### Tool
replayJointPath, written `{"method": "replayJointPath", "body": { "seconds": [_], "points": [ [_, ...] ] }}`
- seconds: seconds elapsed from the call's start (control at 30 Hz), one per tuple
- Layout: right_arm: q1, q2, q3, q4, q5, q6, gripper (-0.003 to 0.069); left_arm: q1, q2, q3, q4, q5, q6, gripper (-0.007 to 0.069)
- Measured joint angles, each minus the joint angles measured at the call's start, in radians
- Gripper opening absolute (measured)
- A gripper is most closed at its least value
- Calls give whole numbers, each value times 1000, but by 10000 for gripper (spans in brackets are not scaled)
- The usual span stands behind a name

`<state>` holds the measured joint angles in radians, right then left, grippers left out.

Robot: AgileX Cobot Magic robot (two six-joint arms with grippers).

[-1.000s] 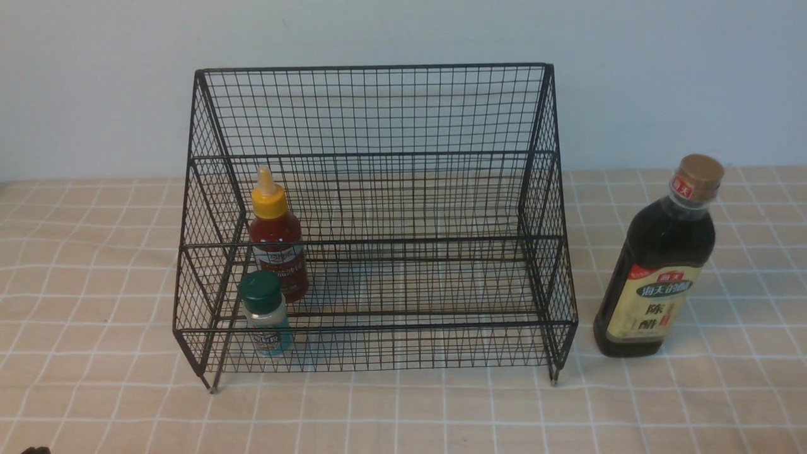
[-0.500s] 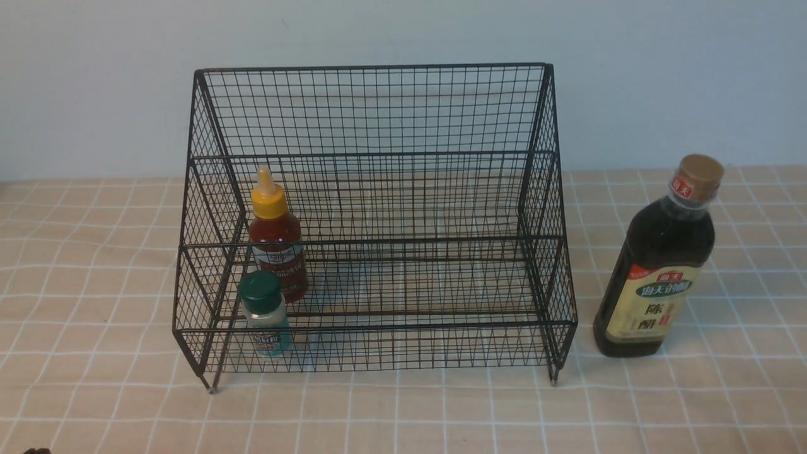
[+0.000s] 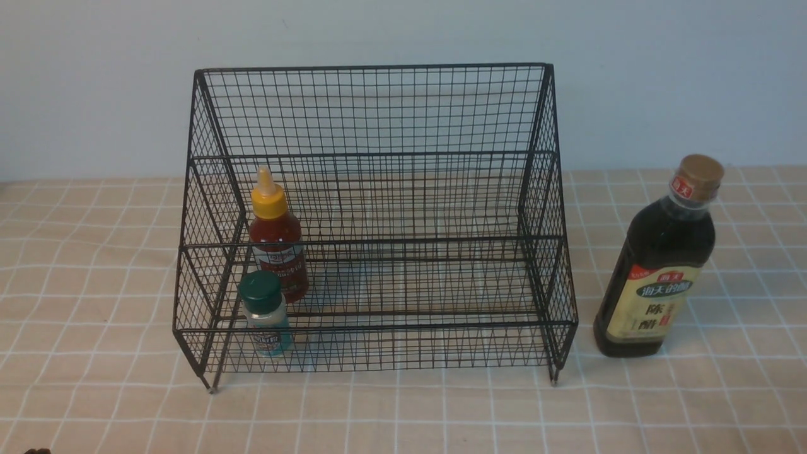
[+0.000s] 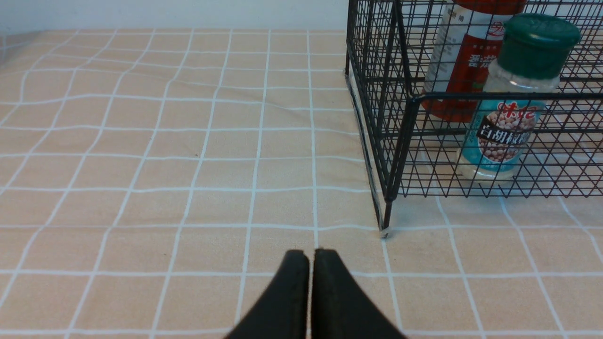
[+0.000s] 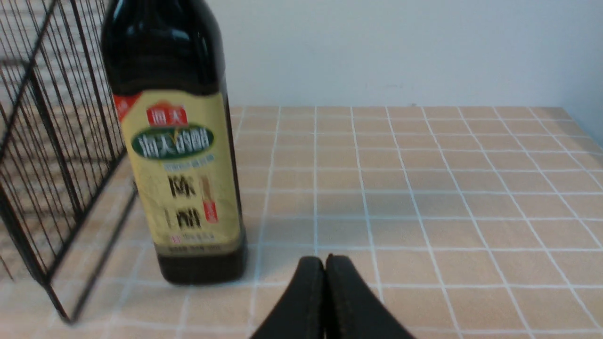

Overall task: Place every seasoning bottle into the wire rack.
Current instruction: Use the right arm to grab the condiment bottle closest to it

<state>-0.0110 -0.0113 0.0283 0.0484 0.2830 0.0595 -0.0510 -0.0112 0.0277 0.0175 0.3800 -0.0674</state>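
Note:
The black wire rack (image 3: pixel 378 113) stands mid-table. The red sauce bottle (image 3: pixel 277 243) with yellow nozzle stands inside it at the left. The small shaker (image 3: pixel 265 315) with green cap stands on the lower tier in front of it; both also show in the left wrist view, shaker (image 4: pixel 511 108) and red bottle (image 4: pixel 471 61). The tall dark vinegar bottle (image 3: pixel 659 265) stands on the cloth right of the rack, also in the right wrist view (image 5: pixel 176 141). My left gripper (image 4: pixel 311 256) is shut and empty, near the rack's front left foot. My right gripper (image 5: pixel 325 261) is shut and empty, above the table near the vinegar bottle.
A peach checked tablecloth (image 3: pixel 403 416) covers the table. A pale wall (image 3: pixel 403 31) rises right behind the rack. The rack's side mesh (image 5: pixel 42 155) stands close beside the vinegar bottle. A sliver of the left arm (image 3: pixel 34 450) shows at the bottom left corner.

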Motion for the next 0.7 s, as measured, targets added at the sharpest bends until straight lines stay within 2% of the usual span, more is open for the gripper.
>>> {"method": "replayJointPath", "body": {
  "seconds": [0.13,0.3,0.43,0.6,0.7],
  "points": [
    [0,0,0,169,-223,100,-15,0,0,0,0,0,0,-7],
    [0,0,0,299,-358,144,-15,0,0,0,0,0,0,-7],
    [0,0,0,312,-370,107,-15,0,0,0,0,0,0,-7],
    [0,-1,-7,331,-452,143,-15,0,0,0,-1,0,0,-7],
    [0,13,-162,330,-376,202,-15,0,0,0,-1,0,0,-7]
  ]
}}
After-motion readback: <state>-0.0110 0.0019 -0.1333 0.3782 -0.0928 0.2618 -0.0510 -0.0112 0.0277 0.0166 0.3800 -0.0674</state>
